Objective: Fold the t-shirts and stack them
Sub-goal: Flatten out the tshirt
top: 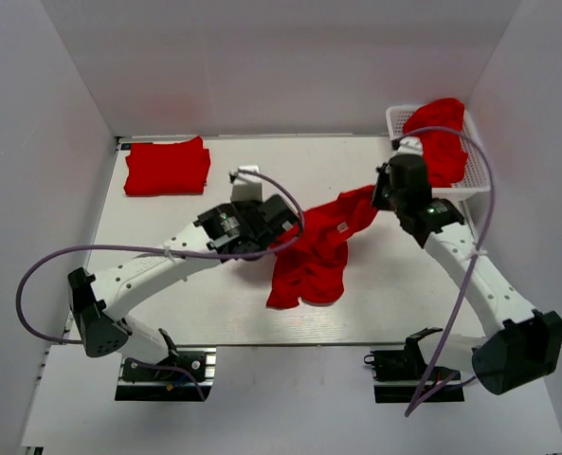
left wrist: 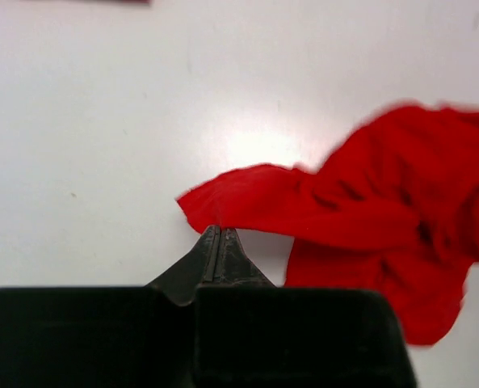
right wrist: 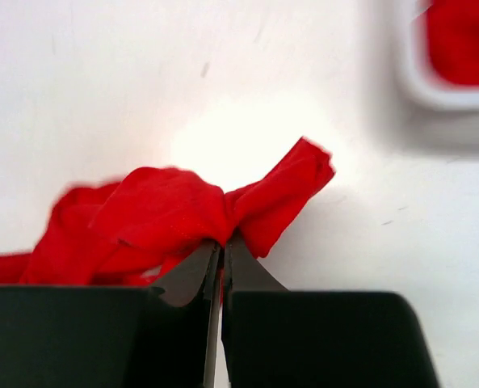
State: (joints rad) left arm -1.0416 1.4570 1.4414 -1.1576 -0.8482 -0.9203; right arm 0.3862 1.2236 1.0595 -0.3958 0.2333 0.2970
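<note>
1. Left gripper (left wrist: 219, 232): jaws closed flat, tips on the hem of the loose t-shirt (top: 311, 254). It looks pinched.
2. Right gripper (right wrist: 223, 242): jaws closed on a bunched corner of the same shirt.
3. The shirt sits mid-bench (top: 167, 284), long axis diagonal. Left gripper has the near-left end, right gripper the far-right end, and a slack lobe trails toward the arm bases.
4. My read: the next move is pulling the 2 ends apart along that diagonal to flatten it.
5. Folded t-shirt (top: 167, 167) lies far-left, well apart.

A folded t-shirt (top: 167, 167) lies at the far left corner. A crumpled t-shirt (top: 311, 256) lies in the middle. At the far right corner, a basket (top: 478, 172) holds another t-shirt (top: 442, 142).
</note>
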